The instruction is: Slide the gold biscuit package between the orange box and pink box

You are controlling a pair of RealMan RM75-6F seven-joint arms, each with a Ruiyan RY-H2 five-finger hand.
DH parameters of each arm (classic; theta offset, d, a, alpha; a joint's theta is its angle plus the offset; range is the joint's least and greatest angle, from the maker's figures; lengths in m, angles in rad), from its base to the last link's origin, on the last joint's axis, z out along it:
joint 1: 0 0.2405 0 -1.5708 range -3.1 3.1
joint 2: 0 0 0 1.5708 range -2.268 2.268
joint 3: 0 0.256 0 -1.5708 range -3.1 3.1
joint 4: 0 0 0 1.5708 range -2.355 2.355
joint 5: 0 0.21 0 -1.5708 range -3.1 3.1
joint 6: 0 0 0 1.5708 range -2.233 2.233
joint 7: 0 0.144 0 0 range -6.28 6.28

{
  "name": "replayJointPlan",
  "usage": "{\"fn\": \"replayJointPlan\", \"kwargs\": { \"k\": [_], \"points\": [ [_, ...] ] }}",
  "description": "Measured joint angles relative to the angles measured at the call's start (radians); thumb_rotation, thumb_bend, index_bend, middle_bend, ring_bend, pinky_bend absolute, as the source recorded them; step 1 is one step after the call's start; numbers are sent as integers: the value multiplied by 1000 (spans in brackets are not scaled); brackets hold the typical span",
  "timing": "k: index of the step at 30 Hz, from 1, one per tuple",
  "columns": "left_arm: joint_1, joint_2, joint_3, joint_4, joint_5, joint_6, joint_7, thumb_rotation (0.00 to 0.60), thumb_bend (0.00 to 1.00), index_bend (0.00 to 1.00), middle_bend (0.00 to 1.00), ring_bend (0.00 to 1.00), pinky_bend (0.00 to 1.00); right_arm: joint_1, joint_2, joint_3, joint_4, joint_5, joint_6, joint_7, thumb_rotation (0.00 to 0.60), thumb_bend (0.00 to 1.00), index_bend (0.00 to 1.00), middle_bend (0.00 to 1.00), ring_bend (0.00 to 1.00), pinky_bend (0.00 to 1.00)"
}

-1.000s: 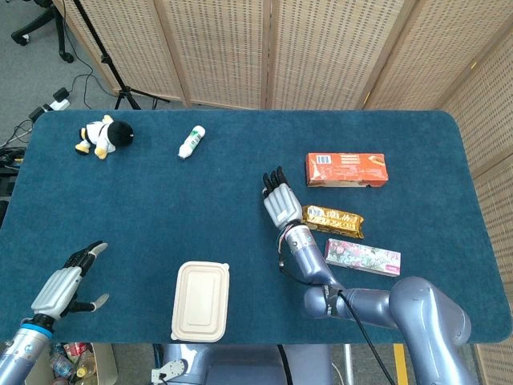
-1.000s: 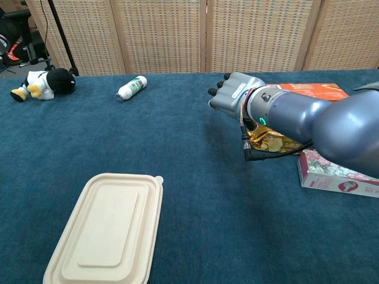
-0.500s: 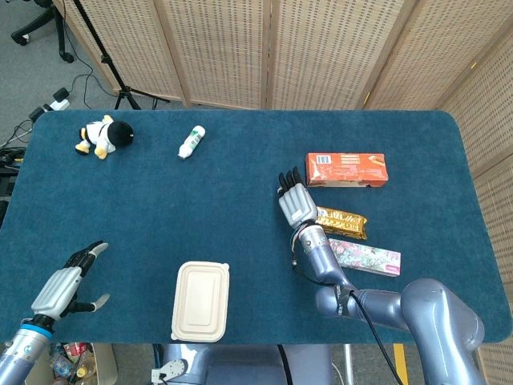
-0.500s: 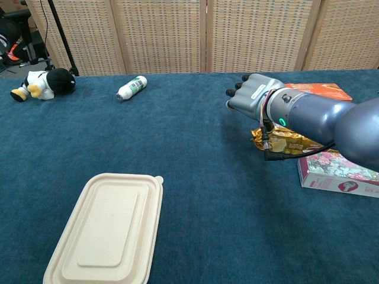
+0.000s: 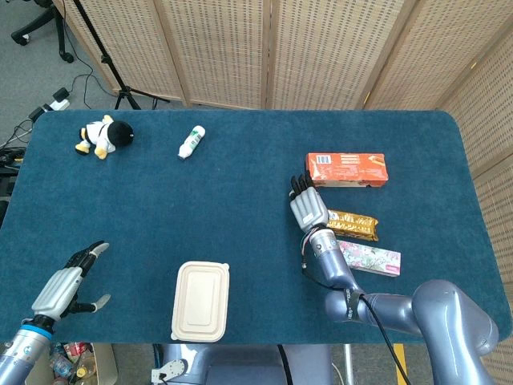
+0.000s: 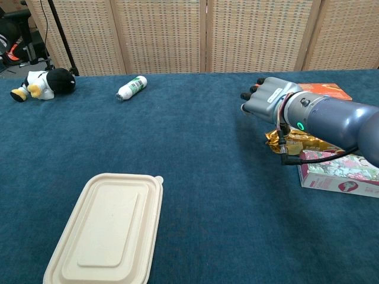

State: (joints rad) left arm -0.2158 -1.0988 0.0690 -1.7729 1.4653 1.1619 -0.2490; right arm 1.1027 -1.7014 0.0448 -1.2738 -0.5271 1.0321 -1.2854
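Gold biscuit package (image 5: 353, 225) lying between the orange box (image 5: 346, 169) and pink box (image 5: 367, 257), nearly in.

Right hand (image 5: 307, 205) is flat against its left end, fingers straight, gripping nothing; push too hard and it probably skews into the pink box.

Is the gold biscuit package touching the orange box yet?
Apart. The head view shows blue tablecloth between the gold biscuit package and the orange box.

Glossy foil gold biscuit package (image 5: 353, 225), matt cardboard orange box (image 5: 346, 169), napped blue tablecloth (image 5: 200, 208).
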Motion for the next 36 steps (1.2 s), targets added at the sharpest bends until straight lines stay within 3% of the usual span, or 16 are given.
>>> {"fn": "replayJointPlan", "kwargs": {
  "k": [9,15,28,36],
  "points": [
    [-1,-3,-3,5,-9,-1,5,600,290,0,0,0,0,2,3,15,-22,-22,12,5,600,311,174,0,0,0],
    [-1,-4,-8,14,-19,1,12,600,289,0,0,0,0,15,20,52,-70,-43,39,14,600,311,174,0,0,0],
    [6,-23,-12,28,-40,8,62,600,290,0,0,0,0,17,177,101,-394,-77,173,-3,600,311,174,0,0,0],
    [15,-39,-21,47,-47,38,115,600,290,0,0,0,0,-87,265,63,-563,-196,259,145,600,311,174,0,0,0]
  ]
}}
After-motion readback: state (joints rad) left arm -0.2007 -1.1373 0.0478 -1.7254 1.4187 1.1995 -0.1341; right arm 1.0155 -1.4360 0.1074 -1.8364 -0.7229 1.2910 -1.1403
